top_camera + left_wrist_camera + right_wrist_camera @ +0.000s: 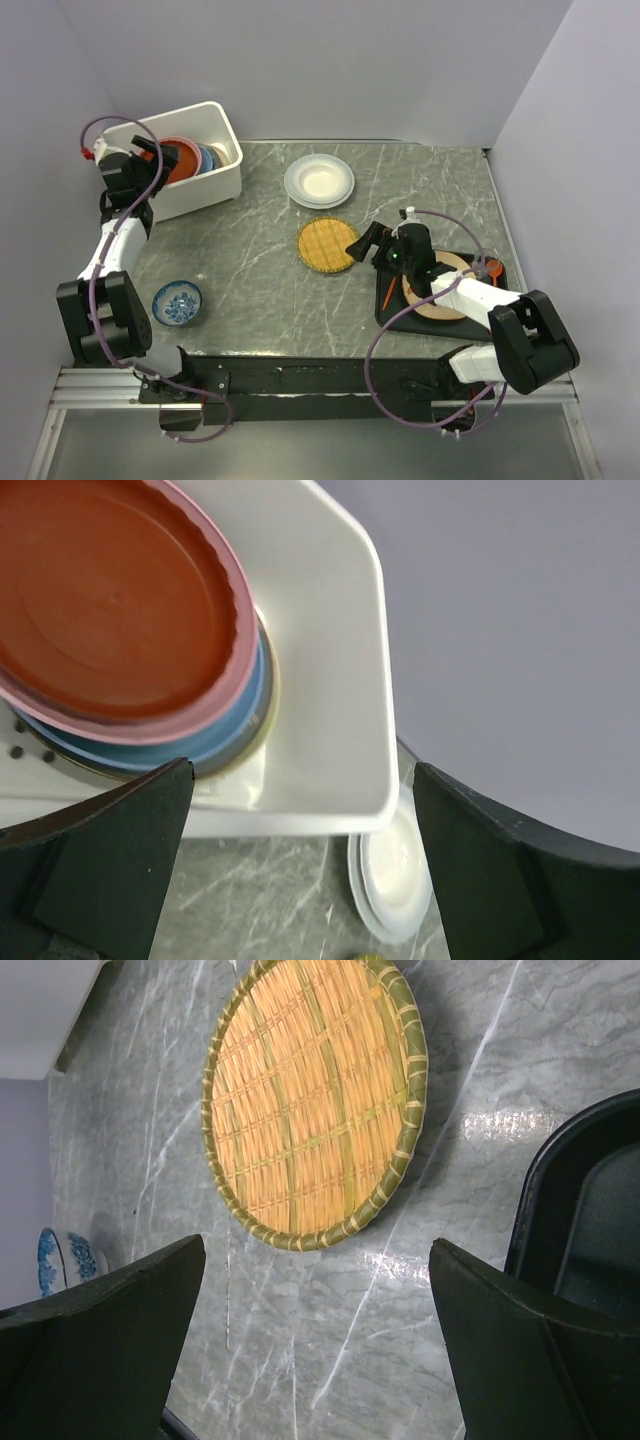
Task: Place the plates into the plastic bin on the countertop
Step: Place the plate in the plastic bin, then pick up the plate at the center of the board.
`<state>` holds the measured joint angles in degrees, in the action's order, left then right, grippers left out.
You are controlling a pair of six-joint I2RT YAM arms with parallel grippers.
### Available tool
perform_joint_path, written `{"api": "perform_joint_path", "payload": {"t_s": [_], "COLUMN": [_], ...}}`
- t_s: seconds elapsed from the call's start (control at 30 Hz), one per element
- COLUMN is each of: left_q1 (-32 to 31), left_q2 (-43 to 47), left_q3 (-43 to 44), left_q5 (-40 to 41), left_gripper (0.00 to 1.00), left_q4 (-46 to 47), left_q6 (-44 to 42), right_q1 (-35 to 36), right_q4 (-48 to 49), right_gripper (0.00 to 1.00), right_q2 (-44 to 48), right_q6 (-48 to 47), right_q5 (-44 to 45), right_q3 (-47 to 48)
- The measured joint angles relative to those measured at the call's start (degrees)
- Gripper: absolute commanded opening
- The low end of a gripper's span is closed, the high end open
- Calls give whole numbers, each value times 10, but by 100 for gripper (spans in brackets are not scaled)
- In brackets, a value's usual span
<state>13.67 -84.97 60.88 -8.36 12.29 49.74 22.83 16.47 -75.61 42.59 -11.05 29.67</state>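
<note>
Red-orange plate (pixel 110 590) lies tilted, uppermost in the plastic bin (pixel 200 190).
Woven plate (pixel 315 1100) lies flat beside the bin; left fingers (pixel 100 870) and right fingers (pixel 100 1350) spread.

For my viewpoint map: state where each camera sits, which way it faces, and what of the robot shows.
Top external: above, behind the arms, looking down on the countertop; left arm and right arm show whole.
Left wrist: over the plastic bin, facing down at the red-orange plate inside; the open left claw frames it.
Right wrist: low over the countertop, facing the woven plate; the open right claw shows.
Shared: top and right wrist show the woven plate; top and left wrist, the white plate.
</note>
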Motion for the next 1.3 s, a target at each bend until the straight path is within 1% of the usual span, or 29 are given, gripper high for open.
{"api": "perform_joint_path", "payload": {"t_s": [0.37,0.57,0.8,1.13,1.3], "left_q1": [-95,-126,-162,-205,-231], "left_q2": [0,9,25,47,47], "left_q3": [10,2,-33,-123,-137], "left_q5": [-56,-80,-99,-103,-104], "left_gripper": [95,96,96,96,96], "left_q4": [-12,-15,-26,-36,-35], "left_q6": [-47,-69,-85,-88,-86], "right_q1": [0,0,0,0,0], "right_q4": [27,34,44,76,92], "right_gripper": [100,100,100,100,98], "right_q2": [-39,-45,-60,-103,-113], "right_q6": [17,20,25,31,42], "right_q5": [-7,-10,-13,-34,-37], "right_q3": [-9,-11,-11,4,4]}}
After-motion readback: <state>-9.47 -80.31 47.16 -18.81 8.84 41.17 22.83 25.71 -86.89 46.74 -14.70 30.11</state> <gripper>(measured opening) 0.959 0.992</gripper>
